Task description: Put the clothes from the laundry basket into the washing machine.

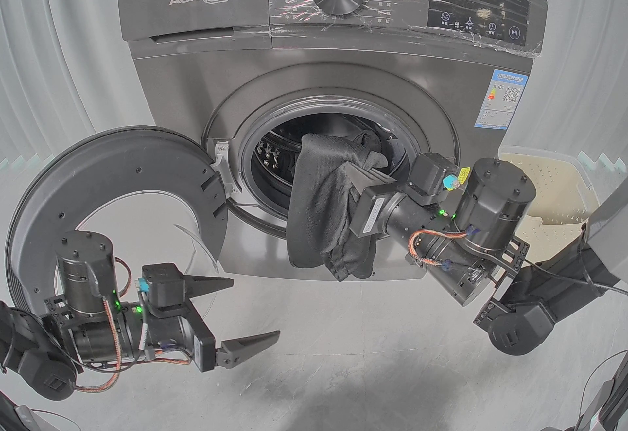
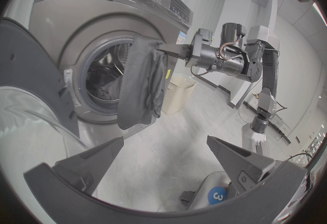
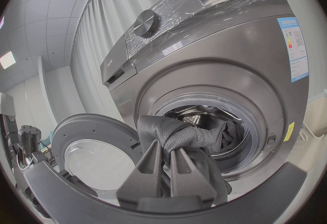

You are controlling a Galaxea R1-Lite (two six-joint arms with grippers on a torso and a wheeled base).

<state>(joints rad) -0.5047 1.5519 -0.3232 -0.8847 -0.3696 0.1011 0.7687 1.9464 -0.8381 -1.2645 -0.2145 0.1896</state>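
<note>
One soft dark grey knit garment (image 1: 324, 203) is held bunched by the right gripper (image 3: 166, 153), clamped tight on it, at the mouth of the grey front-loading washing machine (image 1: 196, 79), with most of it hanging outside. It is judged light and limp, best pinched at a bunched fold. A second dark cloth (image 3: 224, 133) is seen in the drum. The left gripper (image 1: 255, 309) is spread wide and empty, near left. One cream plastic laundry basket (image 1: 562, 190) stands right.

Bright, even, diffuse indoor light. Head view: streaky glare on the plastic film (image 1: 405, 0) over the washing machine (image 1: 183, 79) panel at 12 o'clock; drum (image 1: 280, 147) dark at centre. Curtain (image 1: 59, 26) folds bow outward at 9 and 3 o'clock. Wrist views: heavy fisheye, black corners. One lit ceiling panel (image 3: 7, 59); pale reflections on the door glass (image 3: 98, 163).
</note>
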